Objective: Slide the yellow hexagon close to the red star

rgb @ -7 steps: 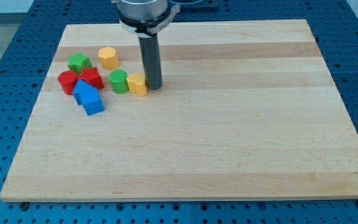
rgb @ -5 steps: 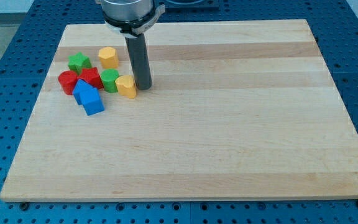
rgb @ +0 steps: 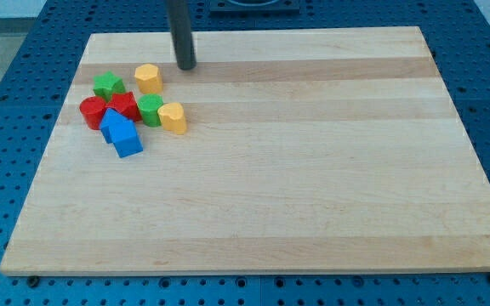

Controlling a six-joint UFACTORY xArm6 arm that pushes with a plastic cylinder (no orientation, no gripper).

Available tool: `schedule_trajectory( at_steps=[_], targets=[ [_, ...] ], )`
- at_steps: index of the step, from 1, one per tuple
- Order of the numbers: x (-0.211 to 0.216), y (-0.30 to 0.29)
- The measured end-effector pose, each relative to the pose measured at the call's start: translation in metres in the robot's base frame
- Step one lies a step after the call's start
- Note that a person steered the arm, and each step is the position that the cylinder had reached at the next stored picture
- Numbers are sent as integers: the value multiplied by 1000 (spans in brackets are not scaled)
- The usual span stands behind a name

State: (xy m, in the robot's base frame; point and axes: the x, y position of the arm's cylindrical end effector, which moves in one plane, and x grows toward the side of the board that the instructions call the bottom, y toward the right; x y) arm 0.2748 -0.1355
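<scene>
The yellow hexagon lies near the board's upper left. The red star lies below and to its left, a short gap away, in a cluster of blocks. My tip rests on the board just to the right of and slightly above the yellow hexagon, not touching it. The rod rises out of the view's top.
A green star lies left of the hexagon. A red cylinder, a green cylinder, a yellow heart and two blue blocks crowd around the red star. The wooden board sits on a blue pegboard table.
My tip has moved from beside the yellow heart up toward the view's top, ending to the right of the yellow hexagon. Before that it pushed the yellow heart and green cylinder left against the cluster.
</scene>
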Motion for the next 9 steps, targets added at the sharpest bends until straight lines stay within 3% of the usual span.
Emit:
schedule_trajectory(
  at_steps=[2,5,7,9],
  targets=[
    [-2,-64],
    [9,-62],
    [5,-23],
    [36,-26]
  ],
)
